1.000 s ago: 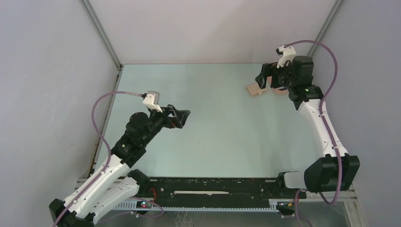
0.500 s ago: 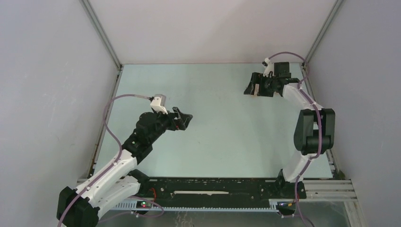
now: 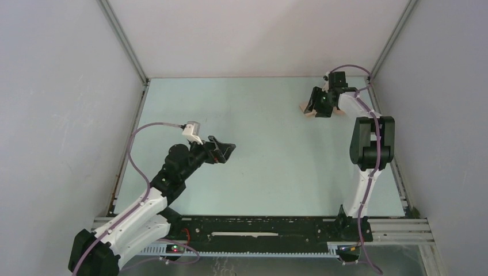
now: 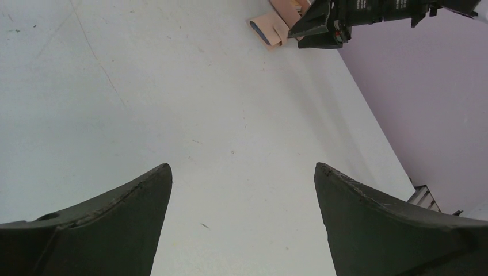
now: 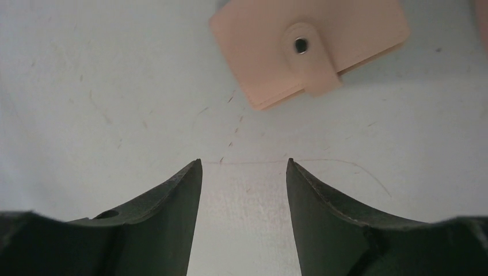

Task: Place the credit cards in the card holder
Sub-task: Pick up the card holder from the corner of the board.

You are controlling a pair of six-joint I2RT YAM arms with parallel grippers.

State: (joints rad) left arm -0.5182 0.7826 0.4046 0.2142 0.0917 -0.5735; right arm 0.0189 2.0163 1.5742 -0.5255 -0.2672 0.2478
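Observation:
The card holder [image 5: 311, 46] is a tan wallet, folded shut with its snap tab over the edge, lying flat on the table at the far right. It peeks out beside my right gripper in the top view [image 3: 307, 110] and shows far off in the left wrist view [image 4: 271, 31], with a blue strip along one edge. My right gripper [image 5: 244, 164] is open and empty, pointing down just short of the wallet. My left gripper [image 4: 241, 167] is open and empty, above bare table left of centre [image 3: 228, 150]. No loose credit cards show.
A sliver of a peach tray [image 5: 482, 10] shows beside the wallet, mostly hidden under the right arm. The grey right wall and the table's back right corner are close to the right arm [image 3: 368, 126].
My right arm has come down and its gripper has turned down over the wallet. My left gripper has moved slightly lower.

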